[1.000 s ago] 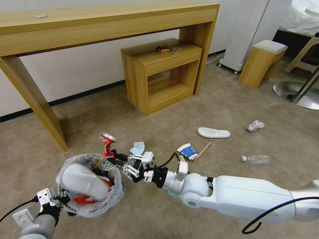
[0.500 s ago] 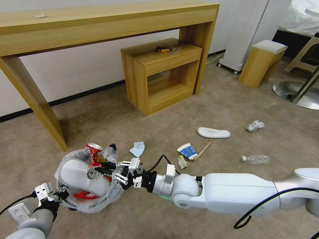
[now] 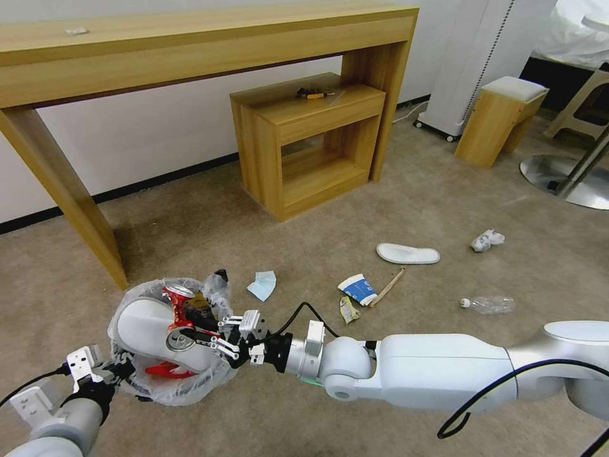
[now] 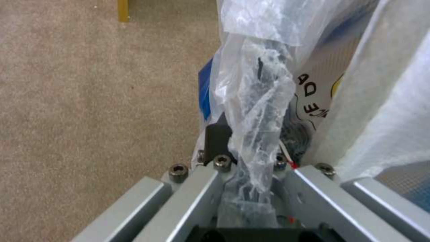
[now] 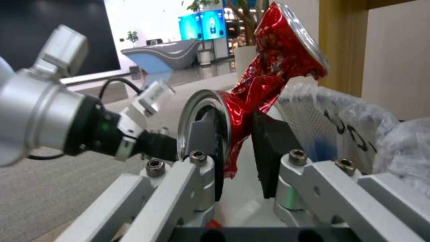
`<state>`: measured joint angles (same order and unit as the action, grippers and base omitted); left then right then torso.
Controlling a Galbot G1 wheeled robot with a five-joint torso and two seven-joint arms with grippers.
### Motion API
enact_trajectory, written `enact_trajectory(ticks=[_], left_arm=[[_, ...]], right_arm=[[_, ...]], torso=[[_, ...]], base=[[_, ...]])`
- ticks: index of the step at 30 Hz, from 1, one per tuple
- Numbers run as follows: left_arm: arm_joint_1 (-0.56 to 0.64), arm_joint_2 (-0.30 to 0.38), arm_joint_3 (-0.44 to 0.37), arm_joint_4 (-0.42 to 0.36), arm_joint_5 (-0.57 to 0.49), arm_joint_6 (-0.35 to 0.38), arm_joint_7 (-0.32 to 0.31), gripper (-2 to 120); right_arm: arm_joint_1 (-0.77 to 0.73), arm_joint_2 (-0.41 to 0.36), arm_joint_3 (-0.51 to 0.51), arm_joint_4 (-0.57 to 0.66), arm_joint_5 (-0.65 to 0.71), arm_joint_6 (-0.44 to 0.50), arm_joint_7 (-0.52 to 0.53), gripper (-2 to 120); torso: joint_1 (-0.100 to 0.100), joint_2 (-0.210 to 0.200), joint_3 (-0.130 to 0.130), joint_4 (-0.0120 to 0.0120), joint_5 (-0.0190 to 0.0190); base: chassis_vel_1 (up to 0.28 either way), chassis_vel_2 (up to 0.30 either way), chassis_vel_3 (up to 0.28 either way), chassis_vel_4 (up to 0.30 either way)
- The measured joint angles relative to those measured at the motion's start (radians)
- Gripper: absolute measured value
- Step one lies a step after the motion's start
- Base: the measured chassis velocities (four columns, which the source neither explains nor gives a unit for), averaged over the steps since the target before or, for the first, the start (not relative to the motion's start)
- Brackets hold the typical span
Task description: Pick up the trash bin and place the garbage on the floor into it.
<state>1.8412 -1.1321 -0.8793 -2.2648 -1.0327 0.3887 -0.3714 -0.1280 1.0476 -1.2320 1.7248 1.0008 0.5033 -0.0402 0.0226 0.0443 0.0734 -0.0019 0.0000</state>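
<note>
The trash bin [image 3: 127, 390], lined with a crinkly printed bag, hangs at the lower left with my left gripper [image 3: 120, 371] shut on its rim [image 4: 255, 111]. A white slipper [image 3: 149, 330] and a red wrapper [image 3: 163, 370] lie inside. Over the bin's mouth my right gripper [image 3: 190, 330] is shut on a crushed red can [image 3: 177, 314] [image 5: 264, 84]. On the beige carpet [image 3: 393, 203] lie more garbage: a pale tissue [image 3: 262, 284], a blue-white paper cup [image 3: 358, 289], a wooden stick [image 3: 388, 286], a second slipper [image 3: 408, 254], a white wad [image 3: 487, 240] and a clear bottle [image 3: 488, 304].
A long wooden console table [image 3: 190, 44] runs along the wall, with a smaller wooden stand [image 3: 311, 139] under its right end. A wooden stool [image 3: 501, 120] and a round metal base [image 3: 564, 178] stand at the right. A small yellow wrapper [image 3: 346, 310] lies beside the right arm.
My right gripper has carried the crushed can left and down a little over the bin's mouth. The bin and left gripper shifted slightly.
</note>
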Motion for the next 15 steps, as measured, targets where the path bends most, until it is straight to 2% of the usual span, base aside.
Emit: enact_trajectory(ticks=[11, 13, 14, 15], left_arm=[[0.024, -0.002, -0.003, -0.033, -0.006, 0.001, 0.000, 0], [0.025, -0.003, -0.003, -0.038, -0.007, 0.001, 0.000, 0], [0.025, -0.003, -0.003, -0.038, -0.007, 0.001, 0.000, 0], [0.025, -0.003, -0.003, -0.039, -0.009, 0.002, 0.000, 0]], right_arm=[[-0.009, 0.008, 0.006, -0.031, -0.013, -0.002, 0.005, 14], [-0.011, 0.003, 0.008, -0.035, -0.014, -0.004, 0.004, 26], [-0.011, 0.003, 0.008, -0.035, -0.014, -0.004, 0.004, 26], [-0.011, 0.001, 0.010, -0.036, -0.015, -0.005, 0.004, 31]], torso=[[0.000, 0.000, 0.000, 0.0000, 0.0000], [0.000, 0.000, 0.000, 0.0000, 0.0000], [0.000, 0.000, 0.000, 0.0000, 0.0000], [0.000, 0.000, 0.000, -0.0001, 0.0000]], base=[[0.000, 0.000, 0.000, 0.000], [0.000, 0.000, 0.000, 0.000], [0.000, 0.000, 0.000, 0.000], [0.000, 0.000, 0.000, 0.000]])
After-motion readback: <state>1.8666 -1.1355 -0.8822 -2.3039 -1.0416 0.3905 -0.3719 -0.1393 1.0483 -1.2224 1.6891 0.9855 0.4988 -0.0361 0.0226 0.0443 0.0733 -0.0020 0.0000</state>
